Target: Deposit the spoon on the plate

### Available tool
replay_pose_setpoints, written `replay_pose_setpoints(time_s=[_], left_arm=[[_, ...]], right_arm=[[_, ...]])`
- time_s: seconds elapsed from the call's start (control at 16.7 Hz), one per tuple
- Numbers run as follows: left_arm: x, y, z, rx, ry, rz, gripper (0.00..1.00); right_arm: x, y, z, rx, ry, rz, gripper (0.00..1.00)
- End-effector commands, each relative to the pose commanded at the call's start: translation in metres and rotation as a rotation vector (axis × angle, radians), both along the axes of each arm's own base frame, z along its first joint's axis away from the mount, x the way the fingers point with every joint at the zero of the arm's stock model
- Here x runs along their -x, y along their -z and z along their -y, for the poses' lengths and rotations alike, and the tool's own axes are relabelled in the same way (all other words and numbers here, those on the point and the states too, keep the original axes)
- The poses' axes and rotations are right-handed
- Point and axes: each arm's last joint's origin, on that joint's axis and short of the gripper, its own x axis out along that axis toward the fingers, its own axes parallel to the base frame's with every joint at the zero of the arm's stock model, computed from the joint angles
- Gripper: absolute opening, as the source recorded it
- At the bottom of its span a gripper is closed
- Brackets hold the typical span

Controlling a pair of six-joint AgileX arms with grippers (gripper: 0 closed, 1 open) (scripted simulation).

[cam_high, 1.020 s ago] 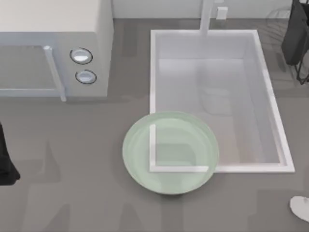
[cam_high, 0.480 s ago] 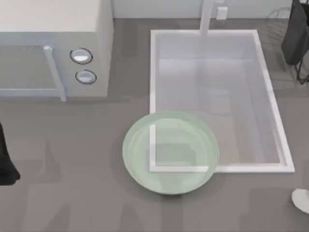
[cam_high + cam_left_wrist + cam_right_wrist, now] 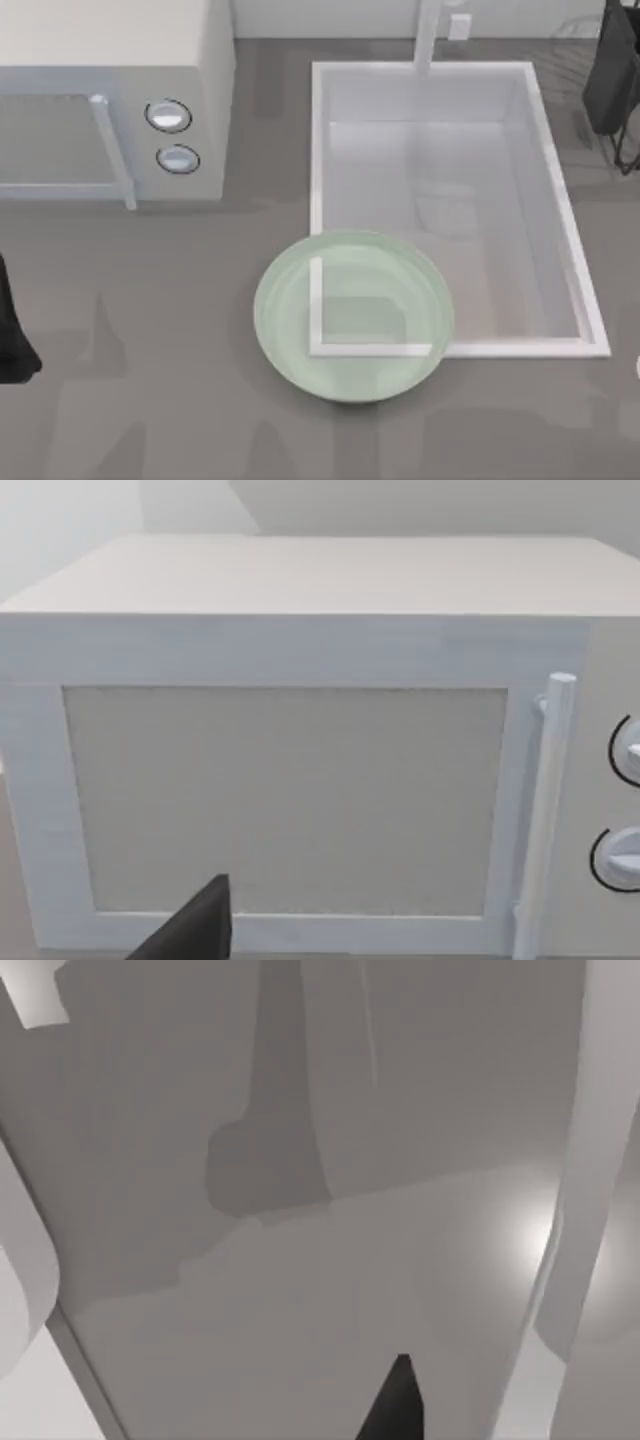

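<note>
Pale green, see-through glass: plate point(image 3: 280, 300) flat on the grey counter point(image 3: 150, 400), near the middle of the top view and toward its lower edge. Round, with a shallow raised rim. Overlaps the lower left corner of the white sink point(image 3: 318, 150); the sink rim reads through the glass as a white L.

Spoon point(image 3: 637, 368): taken to be the small white sliver cut off by the top view's right edge, in motion just past the sink's lower right corner. Too little visible to confirm shape or handle direction. Well apart from the plate, with the corner of the sink rim between them.

White microwave point(image 3: 110, 100) at the top view's upper left, door shut, vertical bar handle point(image 3: 112, 150) and two round knobs point(image 3: 168, 116) on the side toward the sink. White faucet point(image 3: 428, 35) at the sink's far edge.

Left arm point(image 3: 10, 330) at the top view's left edge, well apart from the plate. Left gripper point(image 3: 195, 930) seen in the left wrist view as a dark tip low in front of the microwave door point(image 3: 285, 800); handle point(image 3: 545, 810) and knobs beside the door. Open or closed: cannot tell.

Right arm point(image 3: 612, 70) not seen in the top view. Right gripper point(image 3: 398, 1405) seen as a dark tip in the right wrist view against grey and pale surfaces, not identifiable. Open or closed: cannot tell.
</note>
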Motion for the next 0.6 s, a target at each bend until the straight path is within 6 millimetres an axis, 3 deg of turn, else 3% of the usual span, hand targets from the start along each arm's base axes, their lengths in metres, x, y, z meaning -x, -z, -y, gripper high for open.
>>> replay_pose_setpoints(time_s=[0.36, 0.6], left_arm=[[0.0, 0.0, 0.0, 0.0, 0.0, 0.0, 1.0], [0.0, 0.0, 0.0, 0.0, 0.0, 0.0, 1.0]], right_arm=[[0.0, -0.005, -0.001, 0.001, 0.001, 0.005, 0.0], [-0.028, -0.012, -0.021, 0.009, -0.017, -0.005, 0.0]])
